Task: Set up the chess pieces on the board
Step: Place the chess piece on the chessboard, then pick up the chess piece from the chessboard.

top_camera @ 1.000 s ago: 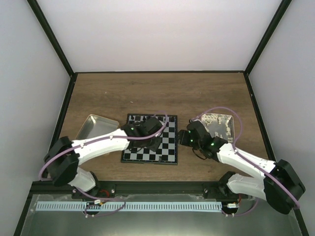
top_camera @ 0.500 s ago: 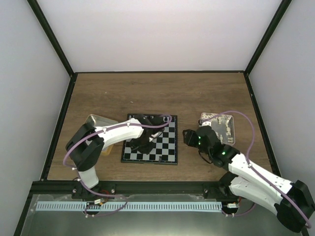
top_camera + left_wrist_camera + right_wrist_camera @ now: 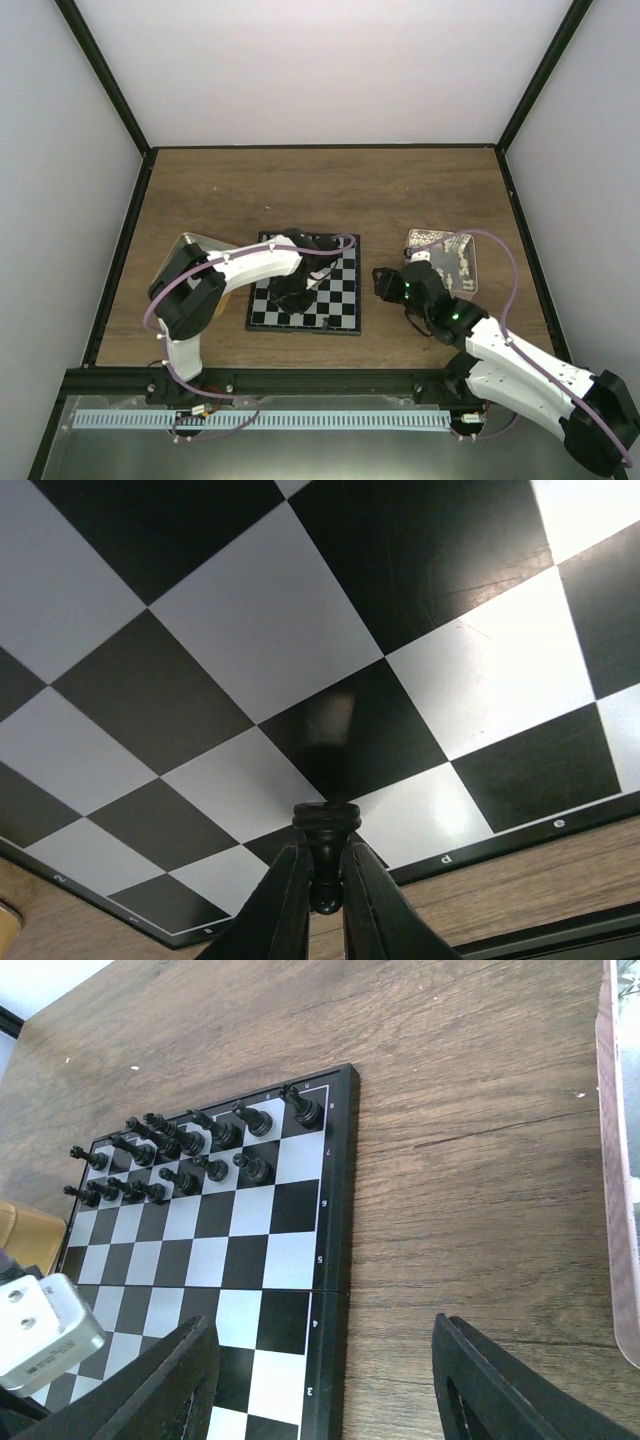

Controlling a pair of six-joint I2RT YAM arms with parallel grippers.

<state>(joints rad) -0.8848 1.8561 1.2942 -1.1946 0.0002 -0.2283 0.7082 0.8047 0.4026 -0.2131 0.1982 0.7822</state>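
The board [image 3: 335, 300] lies flat mid-table; it also shows in the right wrist view [image 3: 250, 1250] and fills the left wrist view [image 3: 260, 640]. Several tiny black chess pieces [image 3: 190, 1145] stand in two rows along its far edge. My left gripper [image 3: 297, 290] hangs over the board's left part. In the left wrist view it [image 3: 322, 880] is shut on a black chess piece [image 3: 326, 835], held just above the squares near the board's lettered edge. My right gripper [image 3: 325, 1380] is open and empty, over the wood at the board's right edge.
A metal tray [image 3: 190, 252] lies left of the board, partly under the left arm. A pinkish tray [image 3: 448, 258] holding small pale pieces lies to the right; its rim shows in the right wrist view [image 3: 620, 1180]. Bare wooden table [image 3: 300, 190] lies behind the board.
My left arm has folded back, its gripper moving left over the board's left part with the piece. My right gripper has drawn slightly right, away from the board.
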